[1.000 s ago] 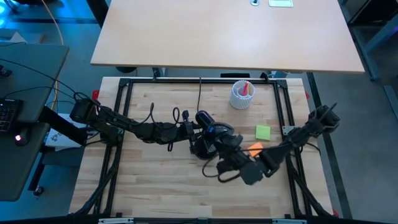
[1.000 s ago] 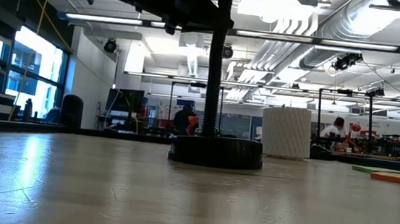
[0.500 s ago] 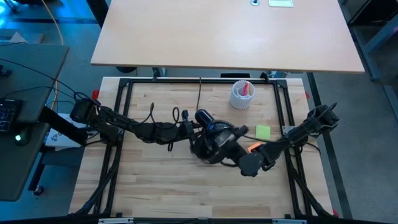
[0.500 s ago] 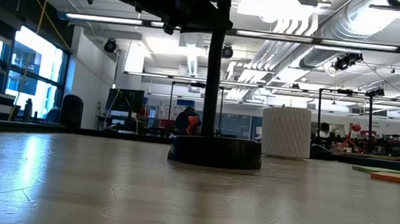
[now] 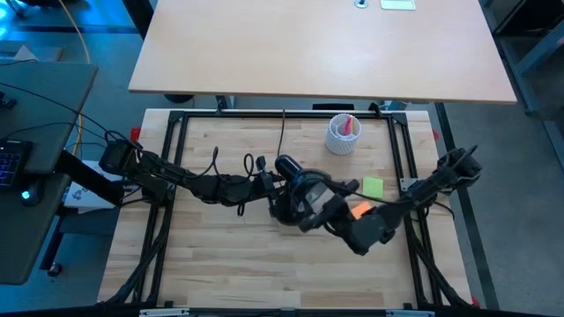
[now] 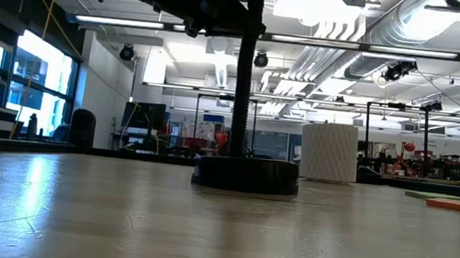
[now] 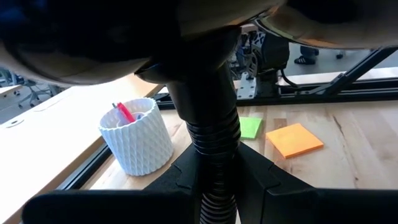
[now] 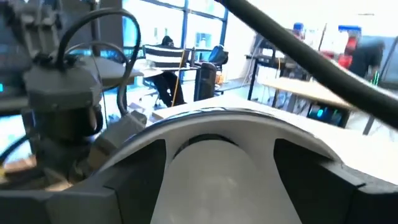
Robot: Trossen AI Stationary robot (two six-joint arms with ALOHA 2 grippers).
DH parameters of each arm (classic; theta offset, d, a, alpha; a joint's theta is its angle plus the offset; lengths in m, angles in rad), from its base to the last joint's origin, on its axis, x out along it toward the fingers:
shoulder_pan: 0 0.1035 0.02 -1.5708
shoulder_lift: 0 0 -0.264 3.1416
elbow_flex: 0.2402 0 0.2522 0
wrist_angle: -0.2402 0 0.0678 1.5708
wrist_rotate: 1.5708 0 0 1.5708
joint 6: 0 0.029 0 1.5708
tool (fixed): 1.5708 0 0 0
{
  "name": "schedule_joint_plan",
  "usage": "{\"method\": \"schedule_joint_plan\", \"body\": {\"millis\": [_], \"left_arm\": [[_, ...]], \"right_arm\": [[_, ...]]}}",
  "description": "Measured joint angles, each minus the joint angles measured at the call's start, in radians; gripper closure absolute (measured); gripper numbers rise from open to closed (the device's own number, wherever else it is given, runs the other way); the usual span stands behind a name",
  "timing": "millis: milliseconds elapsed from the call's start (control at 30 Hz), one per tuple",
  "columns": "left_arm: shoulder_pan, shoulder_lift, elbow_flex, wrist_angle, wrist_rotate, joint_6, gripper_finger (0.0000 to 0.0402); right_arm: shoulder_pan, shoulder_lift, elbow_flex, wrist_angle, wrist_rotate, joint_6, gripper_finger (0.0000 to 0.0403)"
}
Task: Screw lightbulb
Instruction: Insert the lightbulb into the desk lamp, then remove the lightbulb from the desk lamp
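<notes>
Looking down, we find the right gripper (image 5: 310, 214) at the lamp (image 5: 291, 189), left gripper (image 5: 271, 182) pinching its neck | low: lamp base (image 6: 245, 174) and neck show | right wrist: lightbulb (image 8: 214, 180) clamped between widely parted fingers (image 8: 130, 174), under the shade (image 8: 217, 121).

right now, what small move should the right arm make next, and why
Probably keep turning the right gripper: the lightbulb it holds is inside the lamp shade, being screwed in, and the left gripper clamps the lamp's neck steady.
</notes>
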Motion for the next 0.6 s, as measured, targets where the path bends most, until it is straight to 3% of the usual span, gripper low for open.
{"method": "schedule_joint_plan", "body": {"millis": [233,433,500,600], "left_arm": [[-0.001,0.000,0.000,-0.003,0.003,0.000,0.0349],[-0.002,0.000,0.000,-0.007,0.004,-0.001,0.0349],[-0.002,0.000,0.001,-0.015,0.004,0.001,0.0346],[0.003,0.000,0.001,-0.019,0.026,-0.018,0.0327]], "right_arm": [[0.085,-0.018,0.000,0.022,0.004,-0.303,0.0105],[0.210,-0.022,0.001,-0.162,0.012,-0.475,0.0105],[0.242,-0.022,0.001,-0.234,0.022,-0.483,0.0105],[0.272,-0.022,0.001,-0.325,0.071,-0.371,0.0105]]}}
